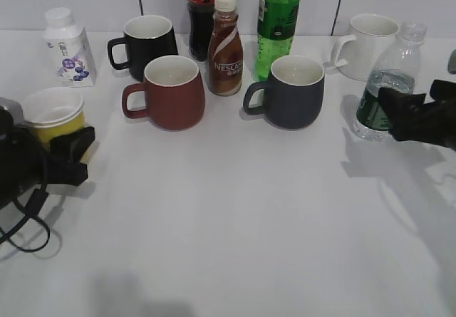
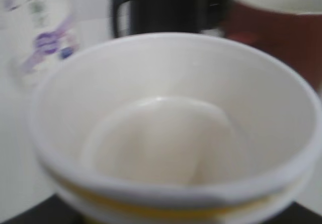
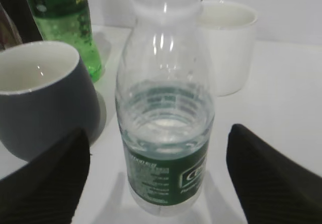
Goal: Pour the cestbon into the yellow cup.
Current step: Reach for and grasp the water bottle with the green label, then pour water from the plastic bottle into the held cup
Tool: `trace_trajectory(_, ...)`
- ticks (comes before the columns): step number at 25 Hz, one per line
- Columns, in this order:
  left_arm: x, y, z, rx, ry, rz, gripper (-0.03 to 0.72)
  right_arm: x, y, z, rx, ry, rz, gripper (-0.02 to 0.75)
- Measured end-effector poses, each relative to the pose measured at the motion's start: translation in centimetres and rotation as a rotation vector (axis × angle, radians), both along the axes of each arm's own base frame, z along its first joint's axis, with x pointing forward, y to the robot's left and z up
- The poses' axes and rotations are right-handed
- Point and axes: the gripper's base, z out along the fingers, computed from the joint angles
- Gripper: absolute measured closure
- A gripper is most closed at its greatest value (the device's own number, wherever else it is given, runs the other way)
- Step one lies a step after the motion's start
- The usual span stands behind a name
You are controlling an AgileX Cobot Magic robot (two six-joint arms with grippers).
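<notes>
The right pincer (image 3: 158, 183) was spread and still nearing the cestbon (image 3: 163, 133), not yet clenched; closing came next. Far left, the left pincer held the yellow cup (image 1: 53, 114).

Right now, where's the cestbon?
Exterior view, far right: the cestbon stands on the table just in front of the white mug, right of the grey mug, just ahead of the open right end effector's fingers.
</notes>
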Motion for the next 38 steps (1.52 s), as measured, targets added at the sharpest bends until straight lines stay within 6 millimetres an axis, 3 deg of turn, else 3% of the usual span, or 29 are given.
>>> trace_trajectory(11, -2.2, -2.5, 1.3, -0.036, -0.014, -0.338, 0.293, 4.4, 0.8, -4.0, -0.006, 0.051, 0.008, 0.099)
trace_trajectory(21, -3.2, -4.3, 1.3, -0.026, -0.015, -0.488, 0.303, 8.0, 1.3, -5.3, 0.007, 0.039, -0.019, 0.157)
trace_trajectory(25, -3.3, -6.2, 1.8, -0.031, -0.045, -0.558, 0.306, 8.1, 1.2, -5.3, 0.011, 0.033, -0.024, 0.272)
trace_trajectory(31, -3.0, -9.5, 3.1, -0.042, -0.117, -0.669, 0.309, 7.9, 1.8, -5.3, -0.015, 0.027, 0.044, 0.272)
trace_trajectory(38, -1.9, -13.1, 3.3, -0.053, -0.103, -0.742, 0.312, 5.2, 2.9, -3.1, -0.103, -0.007, 0.247, 0.272)
